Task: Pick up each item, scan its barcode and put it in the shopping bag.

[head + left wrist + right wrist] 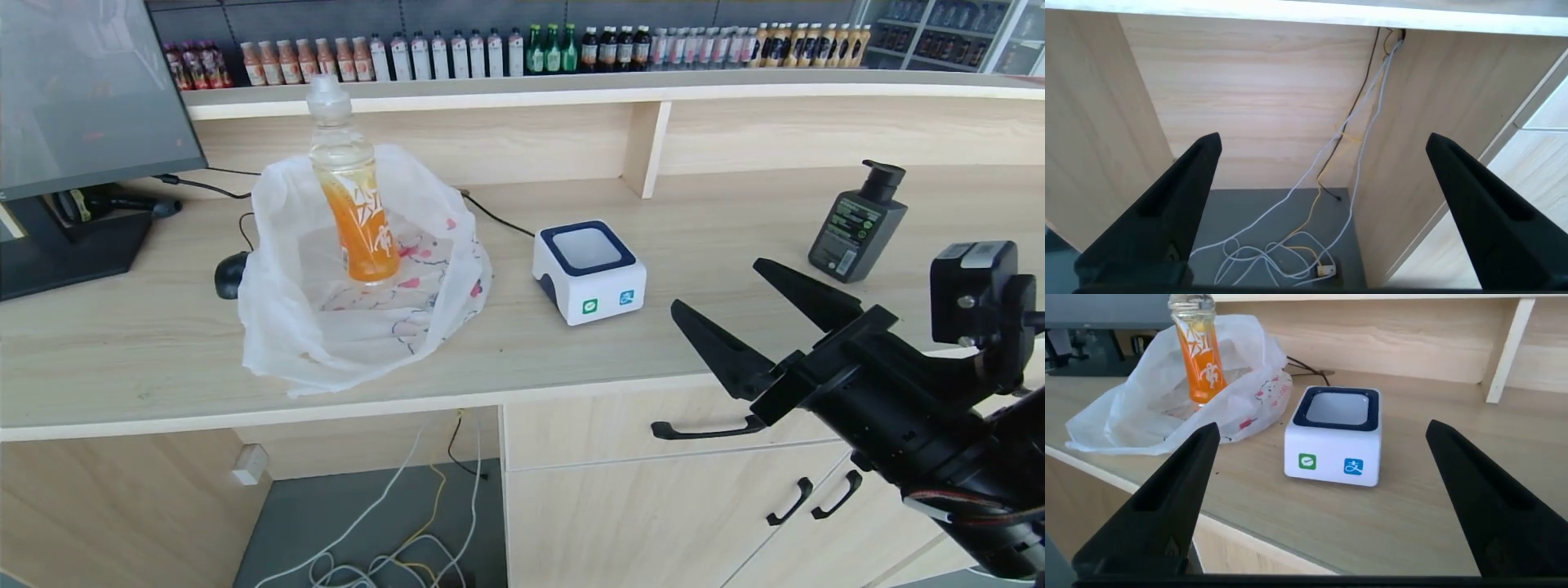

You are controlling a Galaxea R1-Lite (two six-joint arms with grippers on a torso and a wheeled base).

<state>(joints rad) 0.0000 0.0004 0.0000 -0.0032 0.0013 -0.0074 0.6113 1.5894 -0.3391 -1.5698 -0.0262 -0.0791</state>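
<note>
An orange drink bottle (353,188) stands upright inside the white shopping bag (286,318) on the counter's left half; both also appear in the right wrist view, the bottle (1200,351) and bag (1135,416). The white and blue barcode scanner (589,272) (1335,437) sits mid-counter. A dark grey pump bottle (857,224) stands at the far right. My right gripper (735,306) (1319,506) hangs open near the counter's front edge, right of the scanner, holding nothing. My left gripper (1323,208) is open, below the counter, facing the knee space.
A monitor (82,98) on a black stand and a mouse (230,273) sit at the counter's left. A raised shelf (571,86) with a divider (645,147) runs behind. Drawers with black handles (702,430) lie below. Loose cables (1315,204) hang under the counter.
</note>
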